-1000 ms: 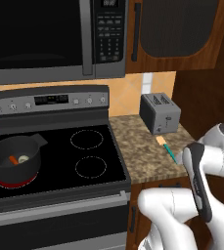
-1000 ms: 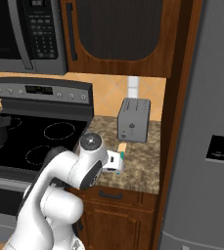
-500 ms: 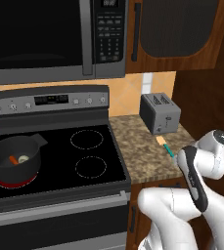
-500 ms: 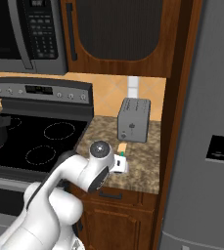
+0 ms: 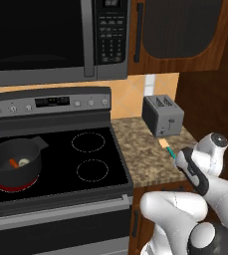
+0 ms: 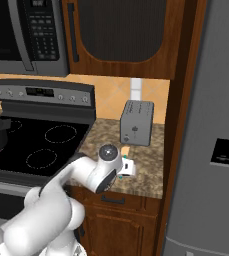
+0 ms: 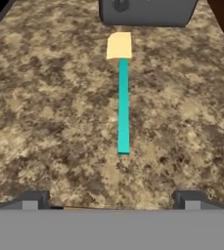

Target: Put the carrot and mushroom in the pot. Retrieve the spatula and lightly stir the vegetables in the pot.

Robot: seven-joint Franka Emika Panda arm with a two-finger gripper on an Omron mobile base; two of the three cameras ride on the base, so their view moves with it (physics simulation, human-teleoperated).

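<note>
Granite counter [image 7: 45, 112] right of the stove is where the spatula [image 7: 123, 105] lies flat, tan end touching distance from the toaster [image 5: 161, 115]. Its long axis runs straight away from the tool [image 7: 111, 200], handle end nearest, roughly centred between the spread, empty fingers. Over on the stove, the pot [image 5: 15, 162] already holds the carrot [image 5: 13, 163] and mushroom [image 5: 24, 162].

Speckled granite counter [image 7: 45, 112], spatula [image 7: 123, 97] flat on it, toaster [image 5: 161, 115] behind
</note>
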